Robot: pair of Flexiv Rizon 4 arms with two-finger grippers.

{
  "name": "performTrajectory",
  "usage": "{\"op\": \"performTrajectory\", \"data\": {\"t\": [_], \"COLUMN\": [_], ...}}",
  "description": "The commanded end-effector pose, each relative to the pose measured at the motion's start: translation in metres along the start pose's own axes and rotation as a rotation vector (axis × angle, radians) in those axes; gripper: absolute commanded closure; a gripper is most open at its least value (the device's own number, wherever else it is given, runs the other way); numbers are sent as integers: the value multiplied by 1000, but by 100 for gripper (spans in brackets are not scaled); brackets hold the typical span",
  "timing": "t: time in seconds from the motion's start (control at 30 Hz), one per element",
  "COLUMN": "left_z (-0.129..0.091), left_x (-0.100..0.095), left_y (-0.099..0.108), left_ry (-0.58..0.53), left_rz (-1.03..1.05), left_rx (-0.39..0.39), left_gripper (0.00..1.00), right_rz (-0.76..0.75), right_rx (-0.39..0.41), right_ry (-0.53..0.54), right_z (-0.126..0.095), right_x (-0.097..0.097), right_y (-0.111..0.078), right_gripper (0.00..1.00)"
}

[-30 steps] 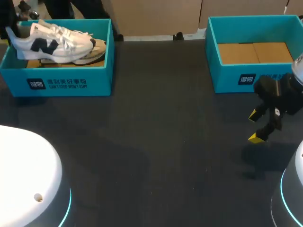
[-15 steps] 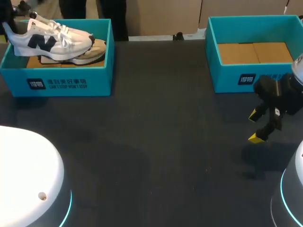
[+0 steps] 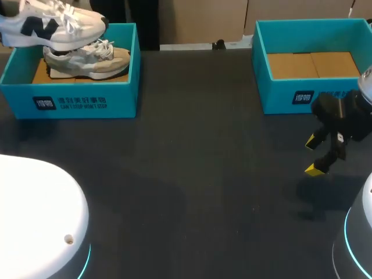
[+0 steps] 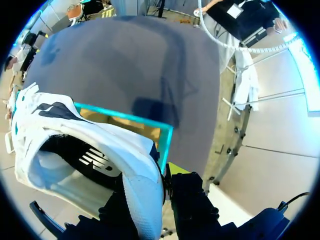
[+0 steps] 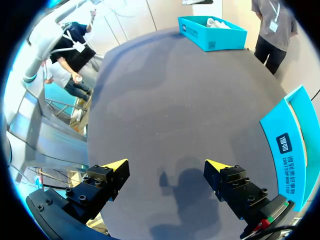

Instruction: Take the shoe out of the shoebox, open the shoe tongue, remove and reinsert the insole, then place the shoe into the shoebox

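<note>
A white shoe (image 3: 52,26) with a dark logo hangs above the back-left corner of the left teal shoebox (image 3: 70,102), clear of its rim. In the left wrist view my left gripper (image 4: 150,187) is shut on the heel collar of the white shoe (image 4: 90,145), with the box rim (image 4: 125,119) below it. A second, beige shoe (image 3: 87,61) lies inside that box. My right gripper (image 3: 317,155) stands open over bare table in front of the right shoebox (image 3: 314,96). Nothing lies between its yellow fingertips (image 5: 116,165).
The right shoebox holds only brown cardboard (image 3: 314,65). In the right wrist view that box (image 5: 295,145) is close beside the gripper and the left shoebox (image 5: 212,32) sits far across the dark tabletop (image 3: 192,174). Pale robot bases fill the near corners.
The white shoe has risen up and to the left, out of the left shoebox, uncovering the beige shoe beneath it. My right arm has not moved.
</note>
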State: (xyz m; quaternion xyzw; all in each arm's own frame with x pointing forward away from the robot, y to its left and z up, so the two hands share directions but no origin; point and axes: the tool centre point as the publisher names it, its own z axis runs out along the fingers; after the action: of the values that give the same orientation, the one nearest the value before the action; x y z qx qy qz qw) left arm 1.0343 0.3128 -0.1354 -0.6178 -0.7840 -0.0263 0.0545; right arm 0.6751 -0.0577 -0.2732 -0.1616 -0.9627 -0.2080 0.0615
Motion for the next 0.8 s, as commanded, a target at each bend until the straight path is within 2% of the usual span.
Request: {"op": "performTrajectory", "data": {"t": [0.03,0.07,0.13,0.2,0.27,0.47,0.6,0.8], "left_z": [-31,-32,-34,-35,-37,-34,-27,-18], "left_x": [-6,-8,-13,-20,-26,-55,-72,-97], "left_y": [-79,-88,-106,-128,-142,-189,-208,-238], "left_ry": [41,44,43,56,35,20,21,43], "left_rz": [-19,-31,-26,-70,-29,53,102,132], "left_rx": [-111,-133,-103,-149,-107,-109,-51,-70], "left_gripper": [100,100,100,100,100,100,100,100], "right_rz": [0,0,0,0,0,0,0,0], "right_rx": [2,2,2,2,2,2,2,2], "right_ry": [-2,-2,-2,-2,-2,-2,-2,-2], "right_z": [1,1,1,1,1,1,1,1], "right_x": [1,1,1,1,1,1,1,1], "right_y": [0,0,0,0,0,0,0,0], "right_gripper": [0,0,0,0,0,0,0,0]}}
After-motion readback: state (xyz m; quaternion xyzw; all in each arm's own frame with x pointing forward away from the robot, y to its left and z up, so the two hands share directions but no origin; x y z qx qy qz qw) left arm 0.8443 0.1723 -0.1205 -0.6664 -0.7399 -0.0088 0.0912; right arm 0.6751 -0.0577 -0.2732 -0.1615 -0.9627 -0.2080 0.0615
